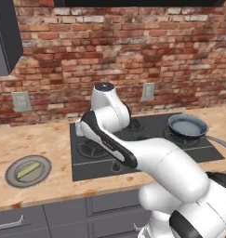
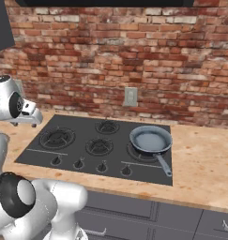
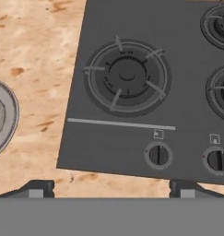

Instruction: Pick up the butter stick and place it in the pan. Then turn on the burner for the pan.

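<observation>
The butter stick [image 1: 29,170], a slim pale yellow bar, lies on a flat grey round plate [image 1: 12,179] on the counter left of the stove. At the stove's right burner sits the pan [image 1: 188,125], dark with a bluish-grey inside [image 2: 150,139], its long handle pointing toward the counter's front. My gripper [image 3: 112,190] hangs open above the stove's front left burner [image 3: 126,76], its two tips spread wide with nothing between them. The plate's rim [image 3: 9,115] shows at the left edge of the hand view. The gripper is well apart from both the butter and the pan.
The black cooktop [image 2: 73,150] has several burners and a row of knobs [image 3: 158,154] along its front edge. A brick wall with outlets [image 2: 130,96] stands behind. Bare wooden counter [image 2: 200,168] lies to the right of the stove. Grey drawers run below.
</observation>
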You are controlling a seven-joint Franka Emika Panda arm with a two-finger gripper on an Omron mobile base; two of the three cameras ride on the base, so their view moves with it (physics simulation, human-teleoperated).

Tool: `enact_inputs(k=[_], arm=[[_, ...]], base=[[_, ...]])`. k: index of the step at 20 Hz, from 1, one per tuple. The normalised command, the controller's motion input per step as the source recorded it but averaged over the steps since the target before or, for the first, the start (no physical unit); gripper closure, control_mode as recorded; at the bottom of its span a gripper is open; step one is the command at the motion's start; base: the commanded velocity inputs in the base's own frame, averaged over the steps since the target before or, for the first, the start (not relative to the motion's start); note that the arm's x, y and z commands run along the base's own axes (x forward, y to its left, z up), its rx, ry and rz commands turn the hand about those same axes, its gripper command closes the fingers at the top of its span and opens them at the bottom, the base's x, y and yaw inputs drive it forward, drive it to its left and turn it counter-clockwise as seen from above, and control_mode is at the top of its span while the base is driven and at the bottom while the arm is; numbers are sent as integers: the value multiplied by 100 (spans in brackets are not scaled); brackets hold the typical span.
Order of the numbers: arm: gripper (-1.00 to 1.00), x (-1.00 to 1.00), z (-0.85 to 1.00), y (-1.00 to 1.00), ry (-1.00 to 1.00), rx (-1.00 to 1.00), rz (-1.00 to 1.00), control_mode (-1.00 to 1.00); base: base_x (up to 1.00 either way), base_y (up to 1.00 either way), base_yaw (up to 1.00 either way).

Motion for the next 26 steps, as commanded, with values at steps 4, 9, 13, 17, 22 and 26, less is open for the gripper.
enact_inputs(k=[4,9,13,17,22,26], arm=[[-100,-2,-20,89,2,1,0,-100],[-100,0,-10,85,4,4,0,-100],[-100,0,0,85,6,3,0,-100],[-100,0,0,69,5,0,0,-100],[-100,0,-4,60,7,0,0,-100],[-100,0,-19,25,2,-1,2,-100]], base=[[0,0,0],[0,0,0],[0,0,0],[0,0,0],[0,0,0],[0,0,0]])
